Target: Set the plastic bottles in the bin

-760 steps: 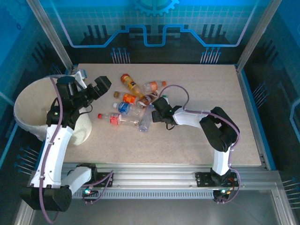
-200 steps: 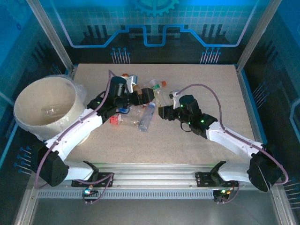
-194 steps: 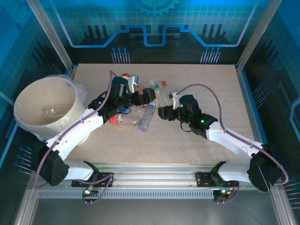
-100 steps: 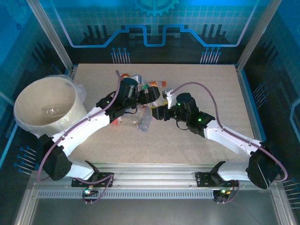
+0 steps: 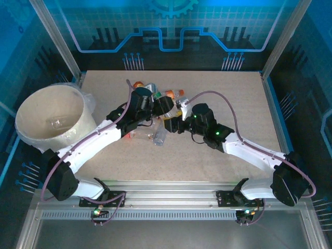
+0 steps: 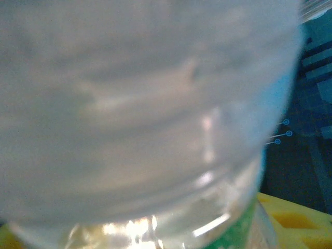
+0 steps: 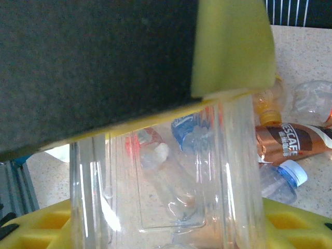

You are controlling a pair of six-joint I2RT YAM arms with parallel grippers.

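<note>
A clear plastic bottle (image 7: pixel 166 176) stands between my right gripper's (image 7: pixel 166 231) yellow fingers (image 7: pixel 298 223), which are shut on it. My left gripper (image 5: pixel 165 107) meets the right gripper (image 5: pixel 173 124) over the pile of plastic bottles (image 5: pixel 155 96). One black left finger with its yellow pad (image 7: pixel 233 46) lies against the top of that bottle. Seen from the left wrist, the clear bottle (image 6: pixel 145 104) sits right at the lens, with a green label at its lower end. The cream bin (image 5: pixel 31 101) stands at the far left, apart from both grippers.
Loose on the table behind the held bottle lie a brown-labelled one (image 7: pixel 293 137), a blue-capped one (image 7: pixel 288 179) and others with red and blue labels. Another clear bottle (image 5: pixel 160 136) lies near the grippers. The table's right half (image 5: pixel 233 98) is bare.
The left arm has swung from the bin to the pile, then reached right and begun to close its jaws on the clear bottle. The right gripper has risen with that bottle.
</note>
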